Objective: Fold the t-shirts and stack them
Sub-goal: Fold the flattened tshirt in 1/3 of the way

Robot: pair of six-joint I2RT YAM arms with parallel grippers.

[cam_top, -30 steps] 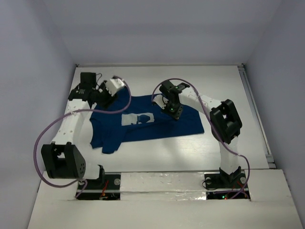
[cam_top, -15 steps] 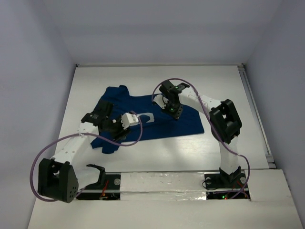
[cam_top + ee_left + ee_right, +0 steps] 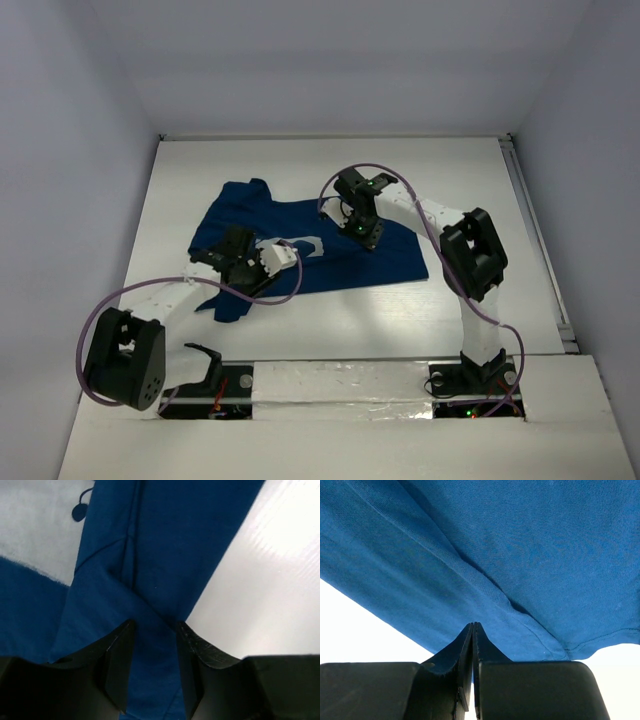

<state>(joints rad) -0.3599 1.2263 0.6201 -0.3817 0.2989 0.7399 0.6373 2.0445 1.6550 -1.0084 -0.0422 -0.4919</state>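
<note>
A white table (image 3: 330, 325) boxed in on three sides by plain, pale walls, under soft, even light.

I look down on a smooth, slightly glossy tabletop that catches a bright sheen where the light hits it. A back wall (image 3: 330, 60) of pale grey-lilac rises from its far edge, with a left wall (image 3: 60, 200) and a right wall (image 3: 595, 180) in the same tint closing the sides. A thin metal rail (image 3: 543, 250) runs along the table's right edge. Along the near edge lies a crinkled silvery strip (image 3: 340, 378), and in front of it a flat white ledge (image 3: 340, 440).
</note>
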